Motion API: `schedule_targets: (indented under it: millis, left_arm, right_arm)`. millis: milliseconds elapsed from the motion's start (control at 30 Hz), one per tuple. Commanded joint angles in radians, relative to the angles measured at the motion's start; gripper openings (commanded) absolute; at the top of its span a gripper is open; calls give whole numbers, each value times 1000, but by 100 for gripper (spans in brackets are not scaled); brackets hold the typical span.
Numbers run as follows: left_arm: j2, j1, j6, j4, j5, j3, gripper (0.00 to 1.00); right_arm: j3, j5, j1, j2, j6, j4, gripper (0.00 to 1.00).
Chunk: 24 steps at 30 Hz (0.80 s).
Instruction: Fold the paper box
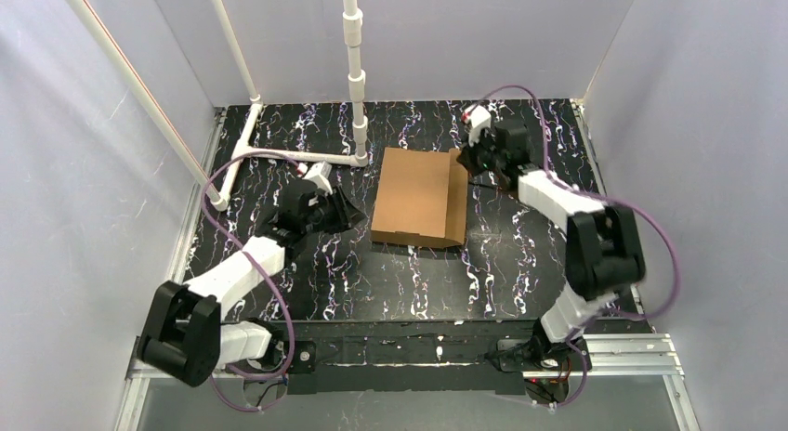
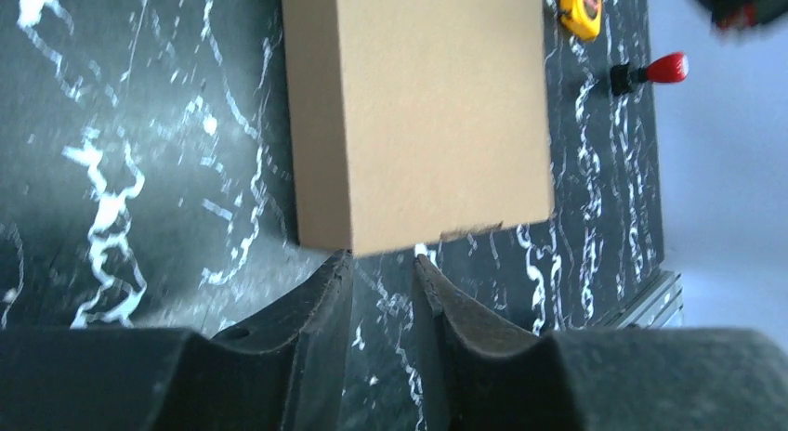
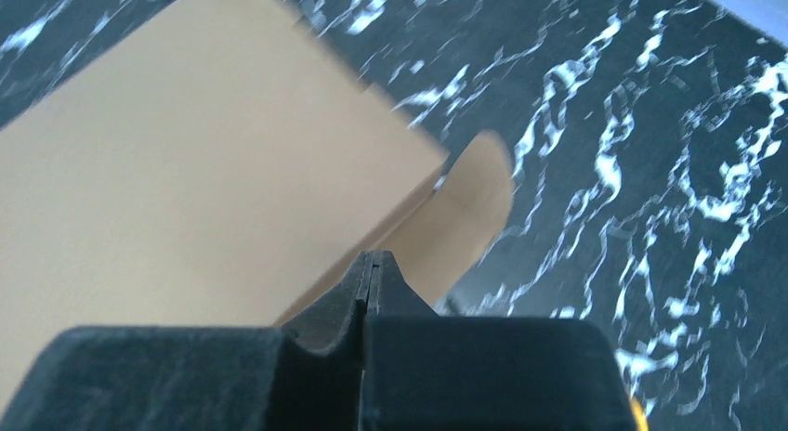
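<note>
The paper box [image 1: 415,201] lies on the surface [image 1: 520,264] between the two arms, mostly closed up, with one rounded flap [image 3: 469,203] loose at its side. The left end effector [image 2: 382,262] is nearly closed, the box's corner just ahead of its fingertips; contact I can't tell. The right end effector [image 3: 372,261] is pressed together — tips at the box's edge, flap just beyond them. The cardboard looks light, stiff and likely to slide — best taken by that flap's free edge.
</note>
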Motion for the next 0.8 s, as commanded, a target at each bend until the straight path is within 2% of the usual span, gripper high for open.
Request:
schedule_targets:
  millis: [0, 133, 400, 600, 767]
  left_arm:
    - [-108, 4, -57, -65, -21, -109, 25]
    - [-140, 3, -123, -66, 64, -193, 20]
    - [-98, 0, -142, -34, 100, -234, 19]
    - [-48, 0, -151, 1, 106, -235, 20]
    - [-44, 1, -135, 6, 101, -231, 21]
  right_arm:
    - [320, 103, -1, 256, 77, 75, 1]
    - [487, 123, -3, 436, 35, 19, 1]
    - [747, -26, -3, 646, -31, -155, 1]
    - [823, -169, -7, 702, -192, -326, 1]
    - [821, -281, -6, 685, -349, -510, 1]
